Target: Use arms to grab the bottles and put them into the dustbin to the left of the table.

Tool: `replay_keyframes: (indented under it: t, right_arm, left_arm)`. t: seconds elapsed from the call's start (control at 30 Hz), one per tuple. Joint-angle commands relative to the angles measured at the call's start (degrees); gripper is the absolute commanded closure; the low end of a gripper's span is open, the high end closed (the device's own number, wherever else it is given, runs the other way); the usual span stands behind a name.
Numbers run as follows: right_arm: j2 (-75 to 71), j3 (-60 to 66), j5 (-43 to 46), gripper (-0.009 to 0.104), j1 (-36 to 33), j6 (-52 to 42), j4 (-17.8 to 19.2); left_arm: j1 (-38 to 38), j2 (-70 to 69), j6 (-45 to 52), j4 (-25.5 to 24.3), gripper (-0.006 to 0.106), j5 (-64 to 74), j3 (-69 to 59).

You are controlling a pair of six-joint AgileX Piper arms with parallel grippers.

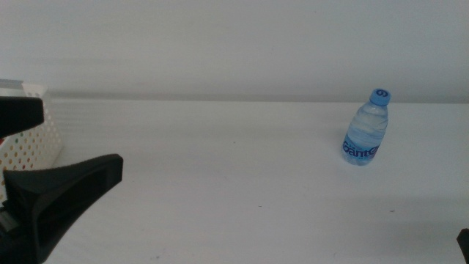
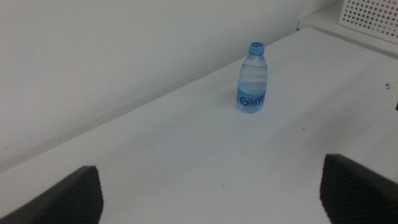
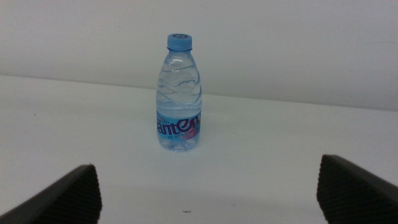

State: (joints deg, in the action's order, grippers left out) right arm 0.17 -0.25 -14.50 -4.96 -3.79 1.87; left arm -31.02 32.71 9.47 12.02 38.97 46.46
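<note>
A small clear water bottle [image 1: 366, 128] with a blue cap and blue label stands upright on the white table [image 1: 220, 183], at the right rear. My left gripper [image 1: 77, 139] hangs at the left edge of the middle view, open and empty, close to the white perforated dustbin [image 1: 33, 139]. In the left wrist view the left gripper [image 2: 211, 186] is spread wide, with the bottle [image 2: 253, 78] far off across the table. The right gripper [image 3: 208, 186] is open too. It faces the bottle [image 3: 179, 93] from a short distance without touching it.
Only a dark sliver of the right arm [image 1: 464, 238] shows at the bottom right corner of the middle view. A plain white wall rises behind the table. A corner of the dustbin [image 2: 370, 15] shows in the left wrist view.
</note>
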Motion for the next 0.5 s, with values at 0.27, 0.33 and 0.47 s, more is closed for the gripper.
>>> replay_keyframes:
  t: [0.27,0.33,0.47]
  right_arm:
    - [-2.3,2.4,8.4,0.002,0.4,1.3,-1.1]
    - [-2.2,2.4,9.1,0.002,0.4,1.3,-1.1]
    - [-0.9,2.4,11.6,0.002,0.4,2.0,-1.1]
  left_arm:
    - [-0.4,-0.5,-0.3,0.4,0.007,-1.0,-0.2]
    - [-0.4,-0.5,-0.3,0.4,0.007,-1.0,-0.2]
    - [-0.4,-0.5,-0.3,0.4,0.007,-1.0,-0.2]
